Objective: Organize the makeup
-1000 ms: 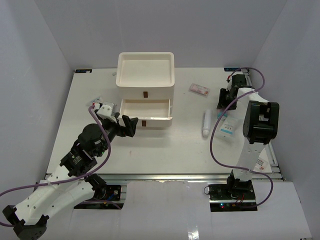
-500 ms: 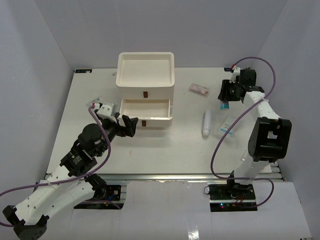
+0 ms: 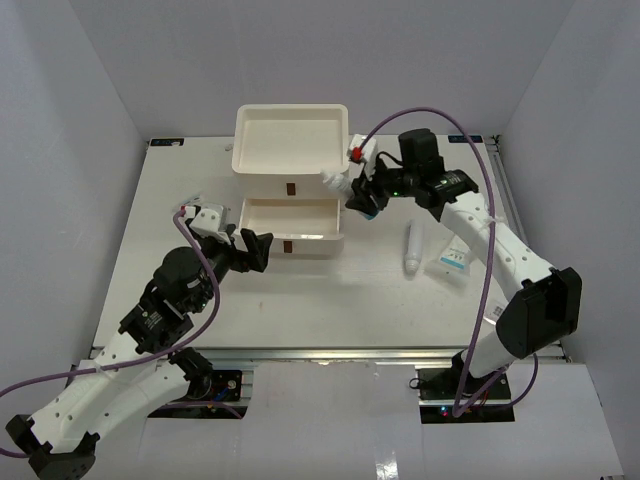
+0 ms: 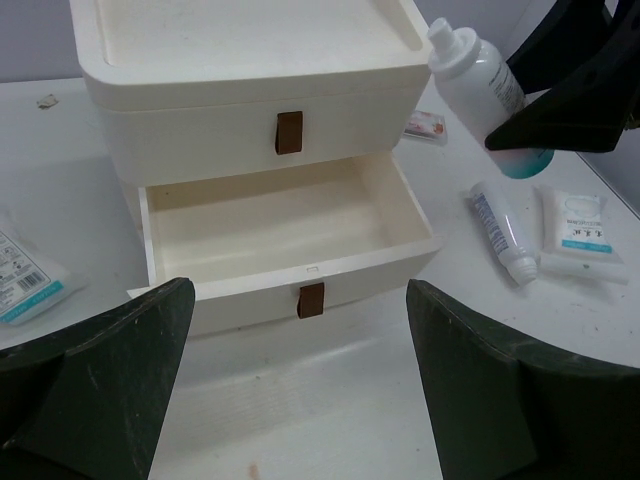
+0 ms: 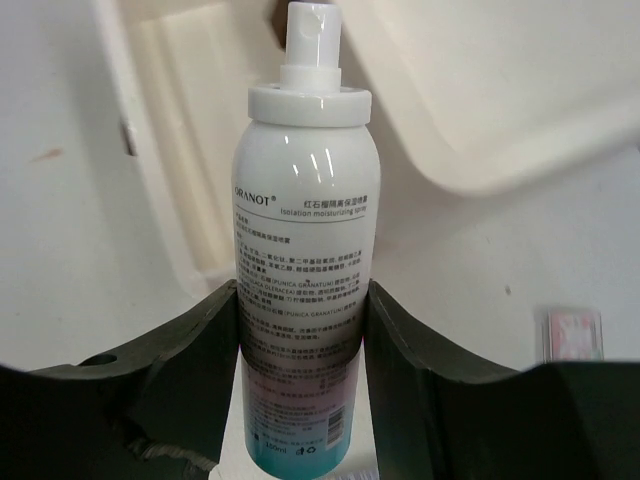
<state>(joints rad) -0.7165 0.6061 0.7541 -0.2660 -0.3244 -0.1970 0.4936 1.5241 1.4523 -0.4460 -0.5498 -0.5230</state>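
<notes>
My right gripper (image 3: 360, 195) (image 5: 303, 340) is shut on a white spray bottle (image 3: 338, 182) (image 5: 303, 230) with a teal base. It holds the bottle in the air just off the right corner of the white drawer box (image 3: 290, 165), nozzle toward the box. The lower drawer (image 3: 292, 215) (image 4: 280, 215) stands pulled out and empty. My left gripper (image 3: 250, 250) (image 4: 298, 330) hangs open in front of that drawer. A white tube (image 3: 413, 247) (image 4: 503, 232) and a sachet (image 3: 452, 262) (image 4: 578, 230) lie right of the box. Behind them lies a pink packet (image 4: 425, 125) (image 5: 572, 335).
Another sachet (image 3: 190, 205) (image 4: 25, 280) lies left of the box beside my left wrist. The box's top forms a shallow empty tray (image 3: 290, 135). White walls close the table on three sides. The right arm's cable (image 3: 470, 130) arcs over the back right.
My right arm has swung left from the table's far right, carrying the spray bottle to the drawer box's right corner. The left arm has stayed put.
</notes>
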